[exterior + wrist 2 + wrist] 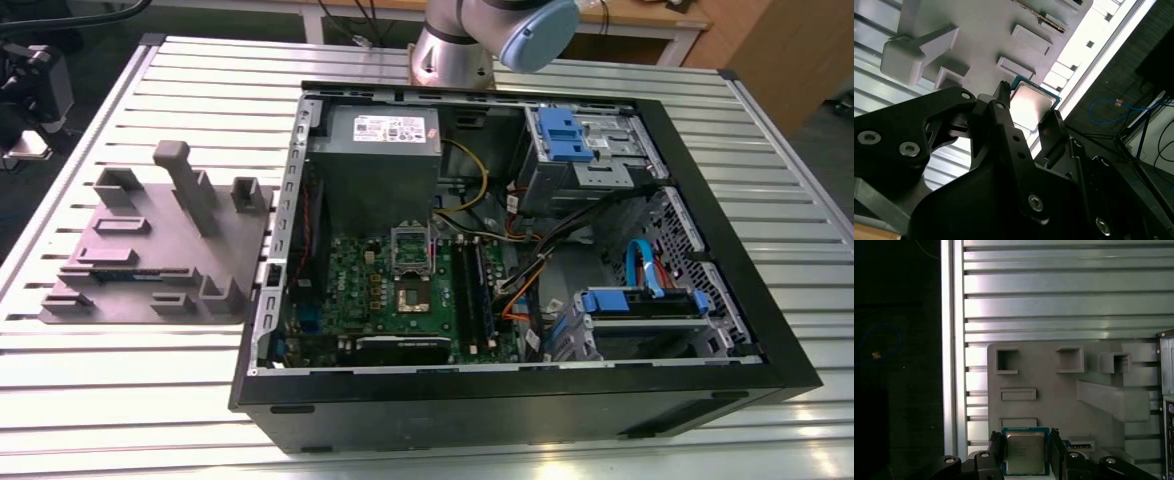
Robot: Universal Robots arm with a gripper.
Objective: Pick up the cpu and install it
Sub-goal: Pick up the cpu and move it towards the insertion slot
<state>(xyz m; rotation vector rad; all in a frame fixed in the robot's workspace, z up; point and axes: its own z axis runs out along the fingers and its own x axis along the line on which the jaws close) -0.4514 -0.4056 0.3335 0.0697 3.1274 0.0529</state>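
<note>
Two fingers (995,447) of the tool (1025,436) pinch the cpu (1025,455) by opposite edges.

One robot arm (461,50), one claw (1025,436) with two fingers (995,447), and one cpu (1025,452) pinched between them in the first wrist view. On the one slatted surface (120,400) in the exterior view: one open computer case (534,400) and, at its nine o'clock, one grey fixture tray (174,250). Inside the case: one power supply (380,150), one motherboard (360,290) and two blue drive brackets, at one o'clock (558,130) and four o'clock (641,300).
</note>
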